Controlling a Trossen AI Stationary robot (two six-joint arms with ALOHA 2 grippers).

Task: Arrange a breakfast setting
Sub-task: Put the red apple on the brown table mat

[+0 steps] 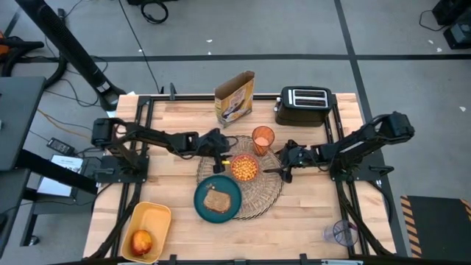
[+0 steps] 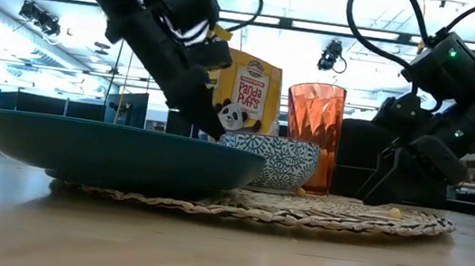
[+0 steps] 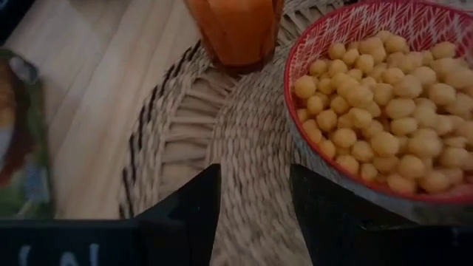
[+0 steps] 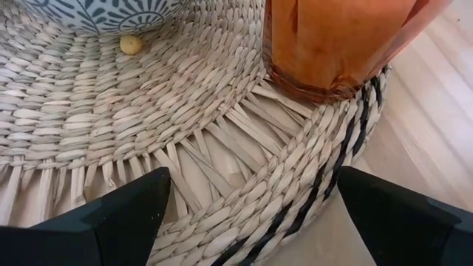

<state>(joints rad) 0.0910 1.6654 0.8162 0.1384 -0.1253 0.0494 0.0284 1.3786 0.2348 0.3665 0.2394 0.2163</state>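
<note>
The round woven straw placemat [image 1: 257, 193] lies mid-table. On it rest the teal plate [image 1: 202, 207] with the brown toast slice [image 1: 217, 200], the small bowl [image 1: 245, 168] full of yellow puffs, red inside and blue-patterned outside [image 2: 275, 160], and the orange translucent cup [image 1: 263, 138]. The red apple [image 1: 142, 241] lies in a yellow tray. The spoon is out of view. My left gripper [image 3: 255, 214] is partly open and empty, low over the mat just left of the bowl. My right gripper [image 4: 255, 214] is wide open and empty at the mat's right edge, pointing toward the cup [image 4: 332, 37].
A cereal box [image 1: 235, 97] and a black toaster [image 1: 302, 105] stand at the far edge. The yellow tray [image 1: 151, 221] is at the near left, and a clear cup [image 1: 341, 233] at the near right. A loose puff [image 4: 131, 45] lies on the mat.
</note>
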